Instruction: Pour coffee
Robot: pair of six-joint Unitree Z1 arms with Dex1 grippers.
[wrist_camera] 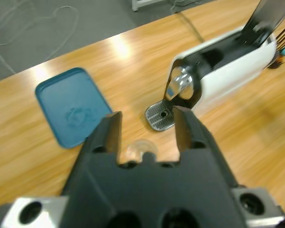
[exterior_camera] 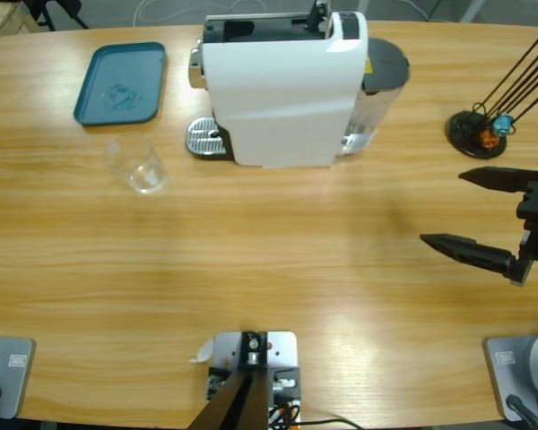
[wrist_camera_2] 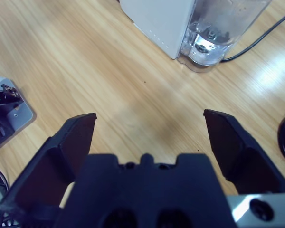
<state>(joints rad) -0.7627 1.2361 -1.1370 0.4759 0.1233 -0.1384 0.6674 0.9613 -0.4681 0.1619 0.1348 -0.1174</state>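
Coffee cannot be made out; the small clear glass cup (exterior_camera: 137, 162) stands on the wooden counter (exterior_camera: 278, 260) between the teal rectangular tray (exterior_camera: 121, 82) and the white boxy coffee machine (exterior_camera: 282, 88). Right gripper (exterior_camera: 473, 213) hangs open at the right edge, well apart. Left wrist view: left gripper (wrist_camera: 147, 128) open above the cup (wrist_camera: 140, 149). Right wrist view: right gripper (wrist_camera_2: 149, 126) spread wide over bare counter (wrist_camera_2: 85, 61).

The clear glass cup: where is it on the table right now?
In the high view the clear glass cup stands on bare wood left of the coffee machine's drip tray, just below the blue tray. Neither gripper touches it.
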